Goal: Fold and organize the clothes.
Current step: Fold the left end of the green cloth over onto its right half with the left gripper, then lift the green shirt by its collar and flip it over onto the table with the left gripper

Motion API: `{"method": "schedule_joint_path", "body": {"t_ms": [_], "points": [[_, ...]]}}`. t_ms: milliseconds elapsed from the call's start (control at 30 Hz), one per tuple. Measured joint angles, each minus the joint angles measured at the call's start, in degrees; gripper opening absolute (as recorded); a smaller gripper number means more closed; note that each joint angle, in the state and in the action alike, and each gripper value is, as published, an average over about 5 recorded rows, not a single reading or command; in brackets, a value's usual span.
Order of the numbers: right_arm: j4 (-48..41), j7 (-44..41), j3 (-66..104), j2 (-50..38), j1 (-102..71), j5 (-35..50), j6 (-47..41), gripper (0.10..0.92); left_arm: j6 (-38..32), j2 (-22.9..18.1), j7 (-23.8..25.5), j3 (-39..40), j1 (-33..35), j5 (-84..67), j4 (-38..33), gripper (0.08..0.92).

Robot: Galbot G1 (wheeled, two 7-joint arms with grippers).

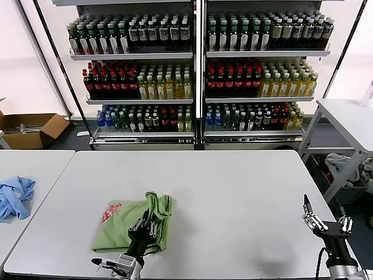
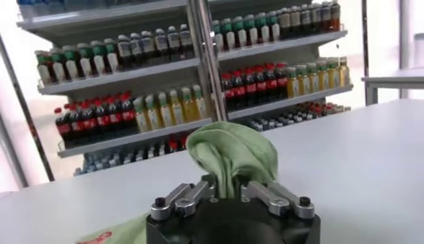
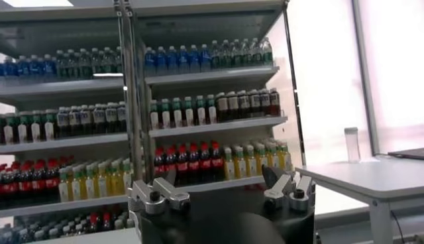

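Observation:
The clothes, a light green polo shirt (image 1: 119, 228), lie partly folded on the white table (image 1: 233, 192) near its front left, with a red-and-white print showing at the left edge. My left gripper (image 1: 145, 224) is over the shirt's right part. In the left wrist view a bunched fold of the green shirt (image 2: 232, 152) rises from between the left gripper's (image 2: 228, 190) fingers, which are starting to open. My right gripper (image 1: 326, 214) is raised at the table's front right corner, open and holding nothing; the right wrist view shows the same gripper (image 3: 218, 182) with the shelves and a white table beyond it.
A light blue garment (image 1: 14, 198) lies on a separate table to the left. Shelves of bottles (image 1: 198, 70) stand behind the table. A cardboard box (image 1: 29, 128) sits on the floor at the far left, and another white table (image 1: 349, 122) stands at the right.

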Motion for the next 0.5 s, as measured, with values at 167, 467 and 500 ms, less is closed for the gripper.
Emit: {"method": "schedule_joint_path", "body": {"t_ms": [167,467,500], "points": [[0.0,0.03,-0.09,0.06,0.15,-0.05,-0.03,0.823,-0.88,0.6,0.63,1.46,-0.09,2.86,0.16,0.419],[-0.17,0.1,-0.82,0.4,0.79,-0.38,-0.15,0.823,-3.49,1.04,2.0,4.43,0.9,5.64,-3.53,0.679],[-0.18,0.1,-0.86,0.4,0.84,-0.39,-0.15,0.823,-3.75,1.08,2.17,4.71,1.1,5.72,-4.14,0.713]]}}
